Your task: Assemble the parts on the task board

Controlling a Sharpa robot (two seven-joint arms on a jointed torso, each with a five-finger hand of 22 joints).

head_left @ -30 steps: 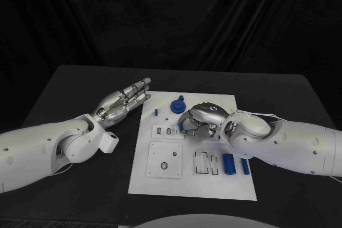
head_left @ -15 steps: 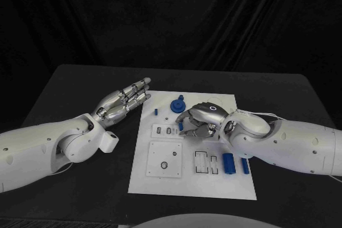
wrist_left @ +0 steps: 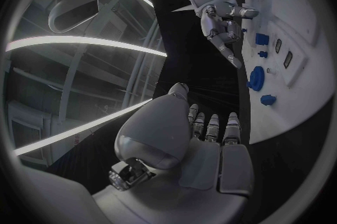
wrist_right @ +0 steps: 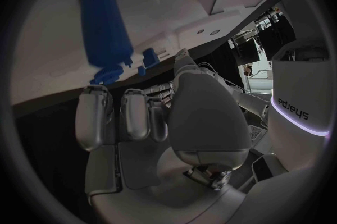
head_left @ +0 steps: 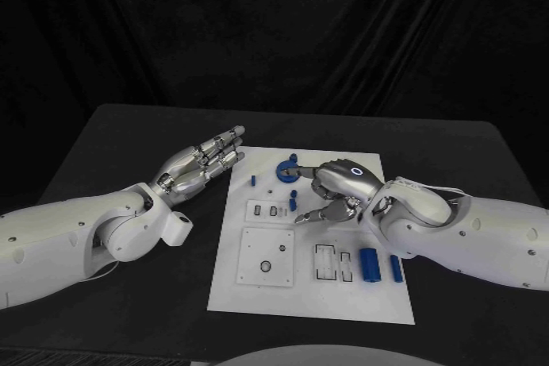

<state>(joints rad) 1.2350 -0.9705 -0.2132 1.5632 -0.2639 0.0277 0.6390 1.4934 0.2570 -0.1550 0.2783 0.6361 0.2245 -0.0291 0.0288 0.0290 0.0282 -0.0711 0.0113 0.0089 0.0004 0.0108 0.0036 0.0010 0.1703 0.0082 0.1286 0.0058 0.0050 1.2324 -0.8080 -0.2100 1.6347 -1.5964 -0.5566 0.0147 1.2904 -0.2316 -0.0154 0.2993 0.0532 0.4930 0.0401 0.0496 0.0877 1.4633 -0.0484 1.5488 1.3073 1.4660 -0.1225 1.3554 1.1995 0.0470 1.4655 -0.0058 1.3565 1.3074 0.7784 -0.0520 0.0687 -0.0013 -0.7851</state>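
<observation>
The table (head_left: 126, 144) is black and carries the white board (head_left: 307, 290) at its centre, long axis running 12 to 6 o'clock in the head view.

The left arm (head_left: 80, 239) enters from 8 o'clock. The left hand (head_left: 197, 164) lies over bare table just beside the board's 10 o'clock edge, fingers straight, close together and pointing toward 2 o'clock. It holds nothing.

The right arm (head_left: 481, 235) enters from 4 o'clock. The right hand (head_left: 332, 190) is over the board's upper half, back of the hand up, fingers spread and reaching toward 9 o'clock. No part is visible in its grasp. In the right wrist view its fingers (wrist_right: 95, 117) lie extended and free of the board.

Parts on the board, largest first:
- A cylinder (head_left: 368, 263) lies at 4 o'clock of the board's centre, with a slimmer bar (head_left: 393, 267) just beside it on the 3 o'clock side.
- A disc (head_left: 282, 173) sits near the 12 o'clock end, close to the right fingertips.
- A small peg (head_left: 293, 157) stands at 12 o'clock of the disc.
- A small pin (head_left: 251, 178) lies at 9 o'clock of the disc.
- Two small pieces (head_left: 294, 199) sit at 6 o'clock of the disc, near the right hand.

A square plate (head_left: 266, 256) with a hole occupies the 7 o'clock area. Rectangular slots (head_left: 332, 261) lie between it and the cylinder.
</observation>
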